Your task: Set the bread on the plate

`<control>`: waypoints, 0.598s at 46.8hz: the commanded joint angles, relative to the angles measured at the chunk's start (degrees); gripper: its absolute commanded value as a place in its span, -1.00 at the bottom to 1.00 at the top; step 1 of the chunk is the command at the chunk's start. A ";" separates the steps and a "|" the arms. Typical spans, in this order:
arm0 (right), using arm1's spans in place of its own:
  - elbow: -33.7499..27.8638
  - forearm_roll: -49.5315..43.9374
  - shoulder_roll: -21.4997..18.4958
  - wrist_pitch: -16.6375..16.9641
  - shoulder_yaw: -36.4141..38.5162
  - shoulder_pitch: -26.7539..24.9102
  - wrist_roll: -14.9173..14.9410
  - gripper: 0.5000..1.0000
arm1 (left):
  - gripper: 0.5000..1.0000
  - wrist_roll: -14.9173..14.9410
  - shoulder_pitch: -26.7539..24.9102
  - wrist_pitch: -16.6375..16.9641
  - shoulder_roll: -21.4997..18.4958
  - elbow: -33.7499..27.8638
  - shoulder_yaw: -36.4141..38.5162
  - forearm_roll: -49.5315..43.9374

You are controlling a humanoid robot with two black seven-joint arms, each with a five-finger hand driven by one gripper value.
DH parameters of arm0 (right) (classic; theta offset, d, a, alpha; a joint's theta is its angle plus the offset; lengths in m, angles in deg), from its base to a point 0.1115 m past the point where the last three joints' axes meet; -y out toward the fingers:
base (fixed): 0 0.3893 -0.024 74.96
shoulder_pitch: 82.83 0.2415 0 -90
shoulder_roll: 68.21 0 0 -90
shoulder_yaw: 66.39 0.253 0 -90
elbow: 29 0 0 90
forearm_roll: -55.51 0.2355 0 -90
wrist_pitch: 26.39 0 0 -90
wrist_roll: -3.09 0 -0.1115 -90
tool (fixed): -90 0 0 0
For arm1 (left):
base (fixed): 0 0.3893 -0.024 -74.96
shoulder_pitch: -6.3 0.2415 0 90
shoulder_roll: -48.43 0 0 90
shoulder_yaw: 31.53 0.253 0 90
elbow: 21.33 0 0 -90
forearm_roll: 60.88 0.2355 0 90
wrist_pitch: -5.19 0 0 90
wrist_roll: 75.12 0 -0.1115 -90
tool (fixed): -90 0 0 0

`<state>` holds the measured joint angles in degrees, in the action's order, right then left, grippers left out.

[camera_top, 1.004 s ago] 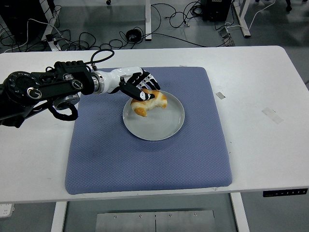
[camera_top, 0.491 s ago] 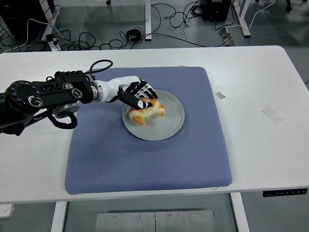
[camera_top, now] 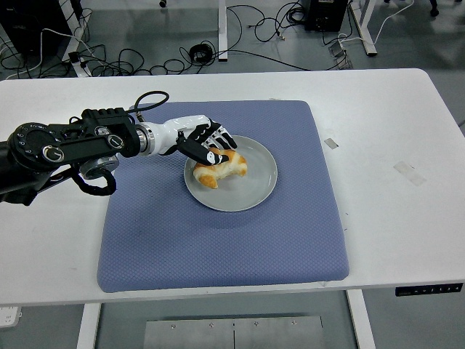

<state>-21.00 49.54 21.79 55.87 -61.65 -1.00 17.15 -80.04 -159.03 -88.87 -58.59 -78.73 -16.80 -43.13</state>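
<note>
Although the bread (camera_top: 220, 166) lies over the left half of the grey plate (camera_top: 254, 190), the left hand (camera_top: 208, 142) is the only one near it, so the coming move turns on how these two separate. In the head view, the hand reaches in from the left and sits on the upper left side of the bread, with its fingers (camera_top: 224, 140) curled over the top of it, so it has hold of the bread. The bread extends from the hand to the right and toward the near edge, with its long axis running roughly left to right. I cannot tell if its underside already touches the plate. The plate rests on the blue mat (camera_top: 218, 247) on the white table (camera_top: 392, 218). I judge that the fingers need to open and lift up and to the left. The right hand is not visible.
</note>
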 commanded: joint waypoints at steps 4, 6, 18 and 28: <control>0.00 -0.01 0.00 0.00 0.00 0.00 0.00 1.00 | -0.35 0.00 0.01 0.01 -0.02 0.01 0.03 0.00; 0.00 -0.01 0.00 0.00 0.00 0.00 0.00 1.00 | -0.35 0.00 0.01 0.10 -0.02 0.01 0.03 0.00; 0.00 -0.01 0.00 0.00 0.00 0.00 0.00 1.00 | -0.29 0.00 0.01 0.10 -0.20 0.01 0.03 0.00; 0.00 -0.01 0.00 0.00 0.00 0.00 0.00 1.00 | -0.15 0.00 0.01 0.19 -0.29 0.01 0.03 0.00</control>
<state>-21.00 49.54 21.79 55.87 -61.65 -1.00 17.15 -80.04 -159.02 -88.76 -58.88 -78.72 -16.77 -43.13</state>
